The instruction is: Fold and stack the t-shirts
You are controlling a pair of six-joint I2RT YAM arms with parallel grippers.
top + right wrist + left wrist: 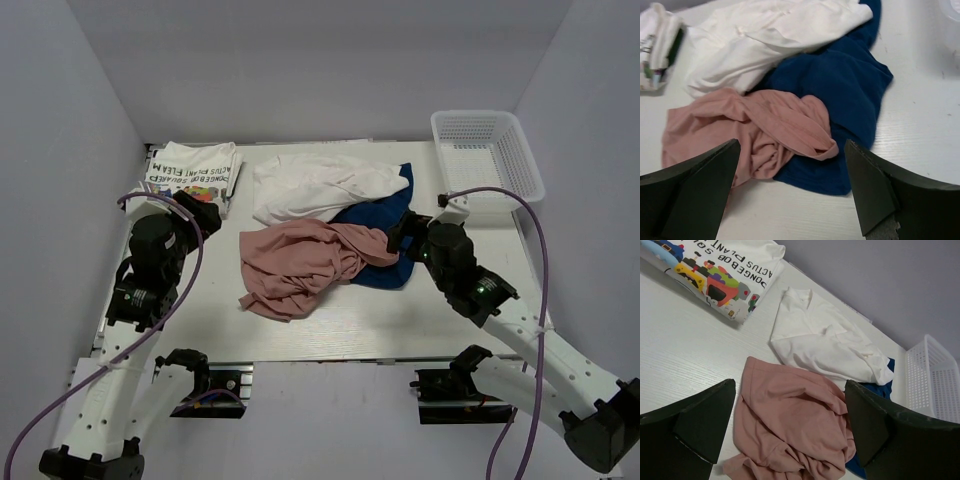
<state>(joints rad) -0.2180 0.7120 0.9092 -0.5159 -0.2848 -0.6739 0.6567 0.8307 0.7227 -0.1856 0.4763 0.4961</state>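
A folded white t-shirt with black block lettering and a multicolour graphic lies at the back left; it also shows in the left wrist view. A crumpled plain white t-shirt lies mid-back; no red print shows. A pink shirt and a blue shirt lie bunched in front of it, overlapping. My left gripper is open and empty above the table, left of the pink shirt. My right gripper is open and empty over the blue shirt's right edge.
A white mesh basket stands at the back right, and its corner shows in the left wrist view. The white table ends at grey walls at the back and both sides.
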